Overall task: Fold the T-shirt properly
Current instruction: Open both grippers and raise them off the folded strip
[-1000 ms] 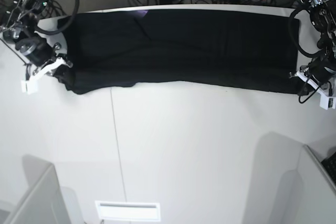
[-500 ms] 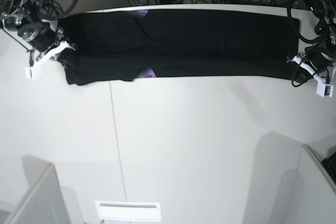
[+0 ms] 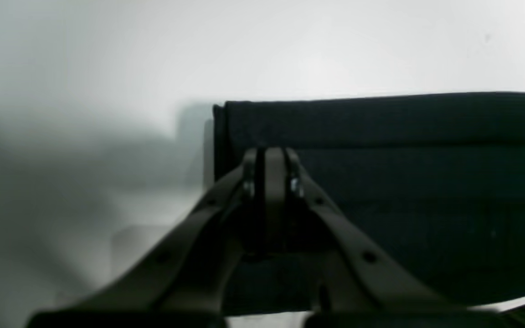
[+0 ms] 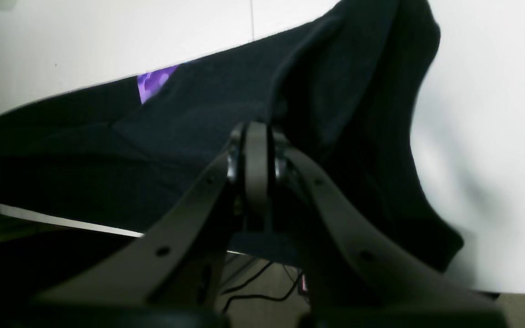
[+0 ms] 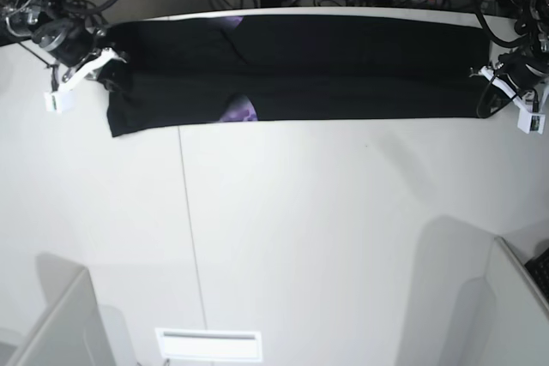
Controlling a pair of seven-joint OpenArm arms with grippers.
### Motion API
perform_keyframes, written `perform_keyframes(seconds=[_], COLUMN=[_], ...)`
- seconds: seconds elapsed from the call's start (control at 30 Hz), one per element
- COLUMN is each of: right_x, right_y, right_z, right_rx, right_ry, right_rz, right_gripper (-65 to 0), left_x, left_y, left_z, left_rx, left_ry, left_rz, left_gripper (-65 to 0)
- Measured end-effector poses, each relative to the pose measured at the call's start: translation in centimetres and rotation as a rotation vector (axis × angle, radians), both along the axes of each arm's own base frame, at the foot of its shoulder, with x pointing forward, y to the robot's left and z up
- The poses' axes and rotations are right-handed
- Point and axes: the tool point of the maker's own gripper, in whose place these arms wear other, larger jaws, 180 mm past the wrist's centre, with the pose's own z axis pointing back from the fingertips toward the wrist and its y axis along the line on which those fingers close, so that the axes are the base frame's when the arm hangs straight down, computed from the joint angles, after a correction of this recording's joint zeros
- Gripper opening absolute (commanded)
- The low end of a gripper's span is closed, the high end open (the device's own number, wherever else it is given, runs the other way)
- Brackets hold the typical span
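T-shirt (image 5: pixel 343 66) pinched by both claws; right wrist view alone shows hanging cloth.

Item: T-shirt (image 4: pixel 208 114), black cloth, lying in a long folded band across the white worktop (image 4: pixel 495 136). Landmark: right end effector (image 4: pixel 255 150).

- Right end effector: dark, two converging arms in the foreground, jaws closed together on a raised ridge of the cloth.
- Cloth right of the end effector: bunched, lifted in a tall draped fold.
- Cloth left of the end effector: flatter, layered.
- Purple print patch (image 4: pixel 153 82): upper left of the end effector, at the cloth's far edge.
- Cables (image 4: pixel 253 291): below the end effector, beyond the worktop edge.
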Motion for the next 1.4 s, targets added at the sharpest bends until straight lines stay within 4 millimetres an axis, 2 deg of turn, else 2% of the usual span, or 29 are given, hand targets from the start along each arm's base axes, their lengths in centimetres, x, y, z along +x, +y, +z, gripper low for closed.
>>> perform_keyframes(seconds=[0.17, 0.3, 0.37, 0.43, 0.47, 0.53, 0.6, 0.63, 0.7, 0.77, 0.8, 0.87, 0.93, 1.07, 1.13, 1.23, 1.3, 1.4], right_x=[-0.3, -1.1, -1.3, -1.4, -1.5, -1.7, -1.1, -0.8, -0.5, -0.2, 0.1, 0.8, 1.1, 0.8, 0.5, 0.8, 0.9, 0.8], right_y=[-0.1, -0.3, -0.3, -0.3, -0.3, -0.4, -0.8, -1.0, -1.2, -1.0, -1.0, -0.2, 0.8, 1.9, 2.5, 2.4, 2.0, 1.2], right_z=[-0.7, -1.5, -1.6, -1.6, -1.7, -1.4, -0.1, 0.5, 0.6, 0.6, 0.8, 0.9, 0.4, -1.0, -2.0, -3.7, -4.4, -5.4], right_rx=[0.011, 0.009, 0.008, 0.011, 0.010, 0.000, -0.020, -0.029, -0.038, -0.037, -0.034, -0.025, -0.023, -0.092, -0.128, -0.179, -0.199, -0.229], right_ry=[0.020, 0.060, 0.069, 0.066, 0.068, 0.062, 0.006, -0.018, -0.027, -0.026, -0.035, -0.050, -0.042, 0.003, 0.030, 0.074, 0.092, 0.124], right_rz=[-0.010, -0.012, -0.009, -0.012, -0.013, -0.013, -0.027, -0.033, -0.028, -0.021, -0.022, 0.000, 0.032, 0.087, 0.124, 0.139, 0.140, 0.127], right_gripper=[-65.0, -65.0, -49.1, -38.1, -35.9, -36.6, -37.5, -38.3, -40.7, -46.7, -51.3, -64.8, -65.0, -65.0, -65.0, -65.0, -65.0, -65.0], left_x=[-0.9, -0.9, -0.9, -0.9, -0.9, -0.9, -0.8, -0.6, -0.4, -0.3, -0.2, -0.4, -0.5, -0.6, -1.1, -2.7, -3.3, -2.5], left_y=[0.1, 0.1, 0.2, 0.3, 0.3, 0.4, 0.4, 0.7, 1.5, 1.9, 1.4, 0.1, -0.4, -0.5, -0.2, 0.6, 1.1, 1.3], left_z=[-0.6, -0.5, -0.5, -0.5, -0.4, -0.4, 0.0, 0.5, 2.3, 3.5, 3.7, 2.9, 1.9, 0.8, -0.5, -3.1, -3.7, -3.8], left_rx=[0.004, 0.005, 0.005, 0.006, 0.009, 0.012, 0.019, 0.023, 0.048, 0.070, 0.057, 0.009, -0.027, -0.060, -0.089, -0.103, -0.075, -0.031], left_ry=[0.029, 0.028, 0.027, 0.025, 0.026, 0.025, 0.016, -0.003, -0.056, -0.099, -0.118, -0.124, -0.114, -0.108, -0.079, 0.005, 0.032, -0.006], left_rz=[0.001, 0.002, 0.003, 0.007, 0.008, 0.007, 0.007, 0.016, 0.044, 0.071, 0.074, 0.084, 0.110, 0.139, 0.167, 0.217, 0.231, 0.244], left_gripper=[-65.0, -65.0, -65.0, -53.5, -46.4, -35.7, -26.0, -22.4, -19.9, -24.5, -28.6, -44.3, -65.0, -65.0, -65.0, -65.0, -65.0, -65.0])
